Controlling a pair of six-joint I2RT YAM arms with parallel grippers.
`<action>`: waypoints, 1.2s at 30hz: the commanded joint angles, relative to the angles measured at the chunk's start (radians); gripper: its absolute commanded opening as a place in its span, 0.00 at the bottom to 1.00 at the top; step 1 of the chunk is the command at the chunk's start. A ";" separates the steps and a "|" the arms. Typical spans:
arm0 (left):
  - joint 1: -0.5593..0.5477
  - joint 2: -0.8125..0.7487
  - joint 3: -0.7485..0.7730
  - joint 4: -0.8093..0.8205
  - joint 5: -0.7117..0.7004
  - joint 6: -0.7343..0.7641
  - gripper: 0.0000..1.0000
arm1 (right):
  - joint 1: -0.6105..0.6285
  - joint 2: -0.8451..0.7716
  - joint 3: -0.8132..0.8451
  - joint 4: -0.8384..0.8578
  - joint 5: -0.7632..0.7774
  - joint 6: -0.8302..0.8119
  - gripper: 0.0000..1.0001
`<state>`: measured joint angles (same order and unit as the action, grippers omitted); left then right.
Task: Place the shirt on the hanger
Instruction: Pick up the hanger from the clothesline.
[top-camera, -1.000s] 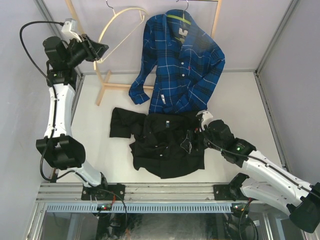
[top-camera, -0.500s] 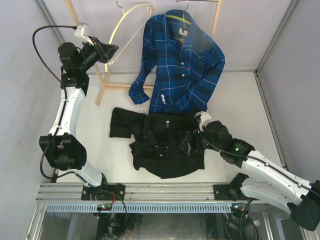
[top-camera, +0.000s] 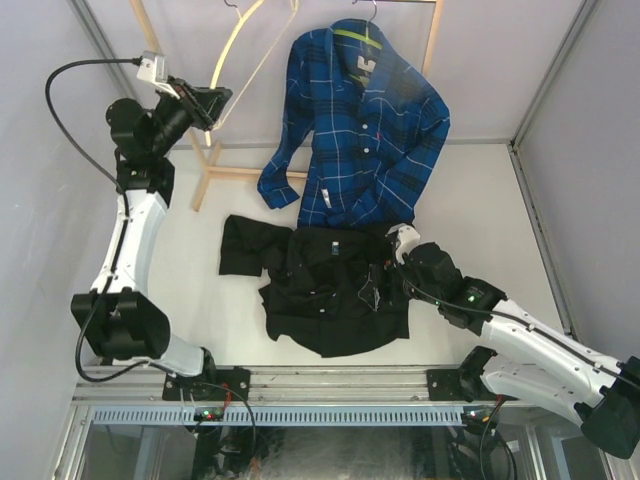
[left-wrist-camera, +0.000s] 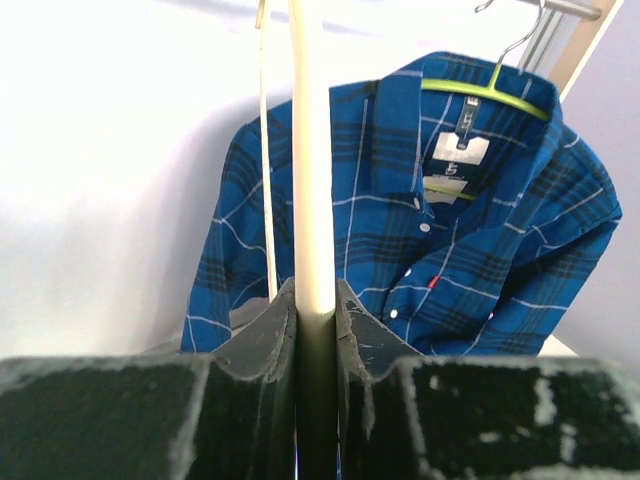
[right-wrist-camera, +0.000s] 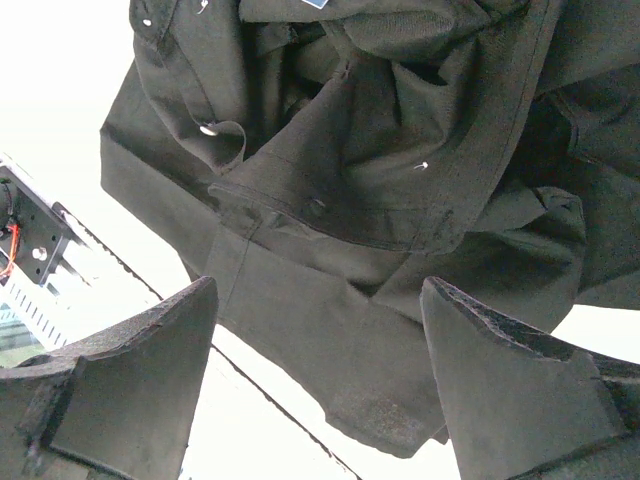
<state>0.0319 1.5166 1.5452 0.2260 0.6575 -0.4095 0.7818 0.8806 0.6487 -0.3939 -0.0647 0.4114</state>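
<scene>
Clamping the hanger (left-wrist-camera: 310, 150), my left gripper (left-wrist-camera: 315, 297) is clenched on its arm. My right gripper (right-wrist-camera: 318, 290) hangs spread above the shirt (right-wrist-camera: 380, 120).

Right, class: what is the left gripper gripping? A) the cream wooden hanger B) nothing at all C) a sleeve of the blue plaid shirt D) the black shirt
A: in the left wrist view, the left gripper has both fingers pressed against the pale bar of the hanger.
</scene>
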 joint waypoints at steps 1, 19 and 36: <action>-0.004 -0.113 -0.062 0.218 -0.078 -0.007 0.00 | 0.010 0.004 0.002 0.029 0.018 0.016 0.82; -0.046 -0.402 -0.368 0.118 -0.349 0.000 0.00 | 0.017 -0.038 0.018 0.059 0.093 0.006 0.81; -0.644 -0.698 -0.545 -0.369 -0.951 0.223 0.00 | 0.010 -0.141 0.116 0.194 0.215 0.137 0.77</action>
<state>-0.4770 0.8478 1.0451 -0.0879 -0.1238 -0.2687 0.7940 0.7719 0.7006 -0.3172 0.1154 0.4881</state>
